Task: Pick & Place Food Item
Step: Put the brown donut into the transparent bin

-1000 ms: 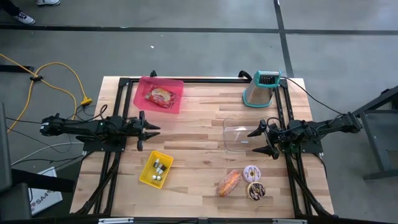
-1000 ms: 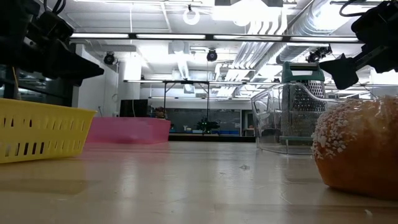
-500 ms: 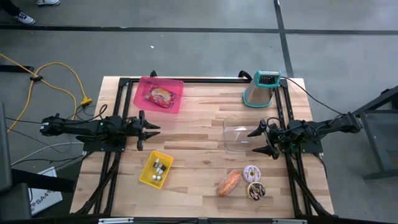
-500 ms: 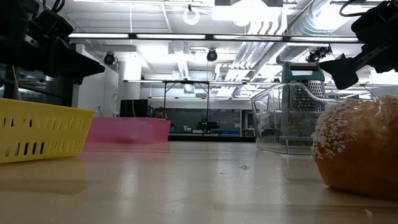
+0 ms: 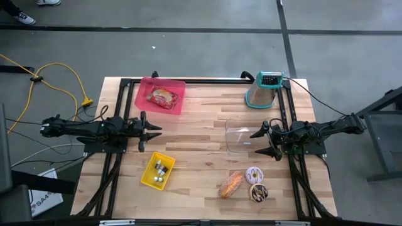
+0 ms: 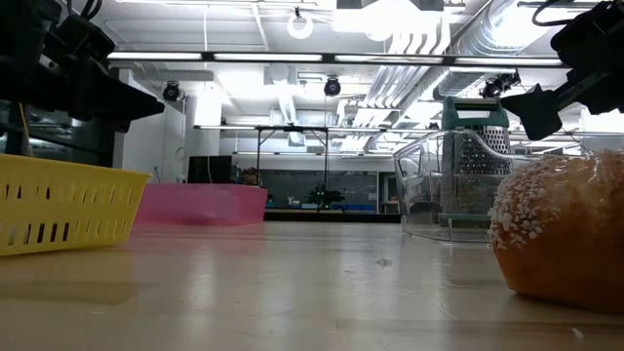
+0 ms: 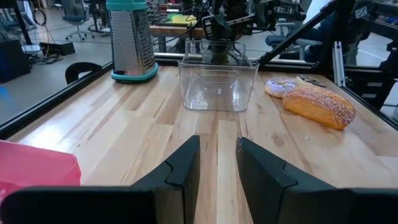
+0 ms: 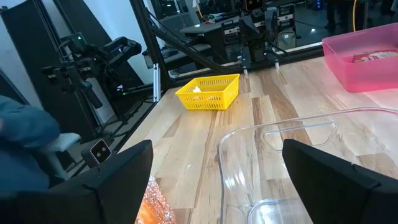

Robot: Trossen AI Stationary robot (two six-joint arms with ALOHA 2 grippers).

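A sugared bread roll [image 5: 231,184], a pink-frosted donut [image 5: 254,174] and a chocolate donut [image 5: 258,193] lie on the wooden table near its front edge, right of centre. The roll fills the right of the low view [image 6: 561,234]. My left gripper [image 5: 157,130] hangs level above the table's left side, open by a narrow gap [image 7: 217,163] with nothing in it. My right gripper [image 5: 257,142] hangs level at the right, open wide [image 8: 217,180]. Its fingers hang over the right part of a clear container [image 5: 240,137] and touch nothing.
A pink tray [image 5: 143,100] holding a snack packet sits at the far left. A yellow basket [image 5: 148,177] with small items lies near the front left. A teal-topped grater [image 5: 264,90] stands at the far right. Bare wood lies between the arms.
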